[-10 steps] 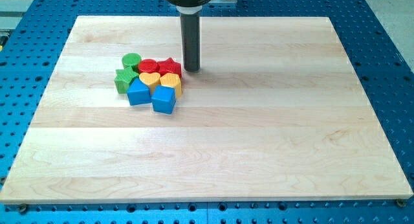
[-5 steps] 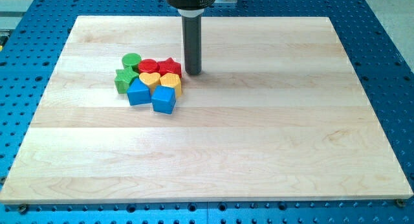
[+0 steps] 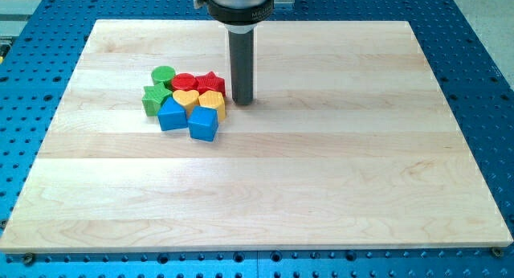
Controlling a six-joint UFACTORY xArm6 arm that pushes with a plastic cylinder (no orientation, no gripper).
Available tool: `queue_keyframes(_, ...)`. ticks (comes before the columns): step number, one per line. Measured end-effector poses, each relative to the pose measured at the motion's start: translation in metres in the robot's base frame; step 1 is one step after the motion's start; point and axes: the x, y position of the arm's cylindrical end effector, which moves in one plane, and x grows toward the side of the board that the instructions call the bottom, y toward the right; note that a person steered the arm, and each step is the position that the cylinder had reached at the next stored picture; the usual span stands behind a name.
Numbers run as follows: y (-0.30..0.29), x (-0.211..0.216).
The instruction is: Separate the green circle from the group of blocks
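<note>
- My tip [image 3: 242, 100] has slid a little toward the frame's bottom over the last second and now sits just right of the cluster, beside the red star [image 3: 211, 82] and the yellow block [image 3: 213, 100] under it; I cannot tell if it touches either.
- No block has shifted in that time, so the group is as tight as it was.
- The green circle [image 3: 163, 75] sits at the cluster's upper left corner, left of centre on the table [image 3: 337, 173], touching the red round block [image 3: 185, 81] and the other green block [image 3: 154, 100] below it.
- There is no gripper on this rig, only the rod, so nothing is held or clamped.
- My tip is on the wrong side: the whole cluster lies between it and the circle. I judge I must go round over the top and push the circle out toward the upper left.
- The yellow heart [image 3: 186, 97] and two blue blocks [image 3: 172, 115] [image 3: 204, 124] fill out the group.
</note>
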Motion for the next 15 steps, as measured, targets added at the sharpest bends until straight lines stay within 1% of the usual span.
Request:
queue_keyframes(1,-0.013,0.033)
queue_keyframes(2,-0.043,0.070)
queue_keyframes(3,-0.091,0.094)
queue_keyframes(4,-0.099,0.098)
queue_keyframes(6,-0.111,0.078)
queue_keyframes(7,-0.153,0.057)
queue_keyframes(8,-0.173,0.014)
queue_keyframes(9,-0.154,-0.004)
queue_keyframes(10,-0.112,-0.004)
queue_keyframes(11,-0.080,-0.038)
queue_keyframes(12,-0.083,-0.087)
queue_keyframes(13,-0.072,-0.070)
queue_keyframes(14,-0.078,-0.044)
queue_keyframes(15,-0.111,-0.037)
